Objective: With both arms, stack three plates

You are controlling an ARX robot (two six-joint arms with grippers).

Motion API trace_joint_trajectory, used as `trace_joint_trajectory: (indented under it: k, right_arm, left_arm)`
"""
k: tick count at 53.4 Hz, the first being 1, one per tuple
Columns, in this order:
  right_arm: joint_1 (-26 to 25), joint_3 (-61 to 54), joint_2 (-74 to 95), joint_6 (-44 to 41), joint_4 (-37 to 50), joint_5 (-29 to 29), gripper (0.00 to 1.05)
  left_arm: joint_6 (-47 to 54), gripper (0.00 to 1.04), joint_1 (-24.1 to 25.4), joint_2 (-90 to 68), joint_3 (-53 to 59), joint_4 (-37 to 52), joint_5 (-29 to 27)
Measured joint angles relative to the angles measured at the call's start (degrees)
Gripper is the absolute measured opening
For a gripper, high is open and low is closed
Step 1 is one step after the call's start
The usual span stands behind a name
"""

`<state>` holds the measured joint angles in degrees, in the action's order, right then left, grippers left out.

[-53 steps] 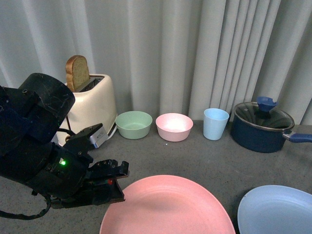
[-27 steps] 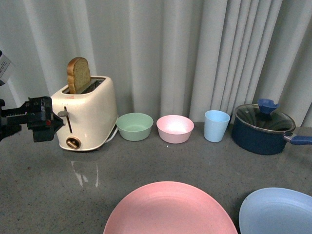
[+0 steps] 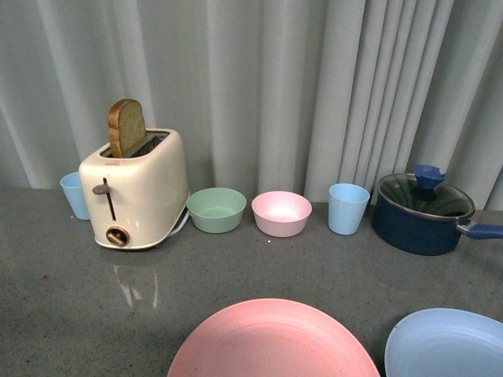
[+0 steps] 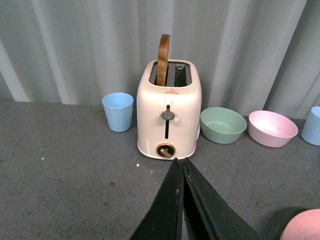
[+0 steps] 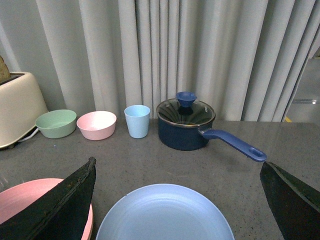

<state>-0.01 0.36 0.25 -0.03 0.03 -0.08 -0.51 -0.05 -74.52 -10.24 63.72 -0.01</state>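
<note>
Pink plate (image 3: 273,339) and light blue plate (image 3: 448,344) sit just apart, bare counter (image 3: 314,259) behind — left gripper (image 4: 180,162) pinched together, right gripper (image 5: 176,162) spread wide.

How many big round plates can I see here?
2: a large round matte pink plate front centre, a light blue plate right of it. Others may be hidden.

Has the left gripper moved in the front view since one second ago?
Yes. The left gripper went left, from in front of the toaster past it and out of the front view.
</note>
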Motion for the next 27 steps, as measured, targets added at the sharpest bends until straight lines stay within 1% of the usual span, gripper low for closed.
trace_joint_trajectory:
  k: [4,12,27]
  right_arm:
    - [0.0,0.0,0.0,0.0,0.0,0.0,0.97]
    - [0.0,0.0,0.0,0.02,0.0,0.02,0.97]
    - [0.0,0.0,0.0,0.02,0.0,0.02,0.97]
  left_arm:
    - [0.04,0.04,0.0,3.06,1.75,-1.62,-0.04]
    - [0.09,0.04,0.0,13.18,5.64,-7.82,0.0]
    - [0.09,0.04,0.0,26.4,8.57,-18.01,0.02]
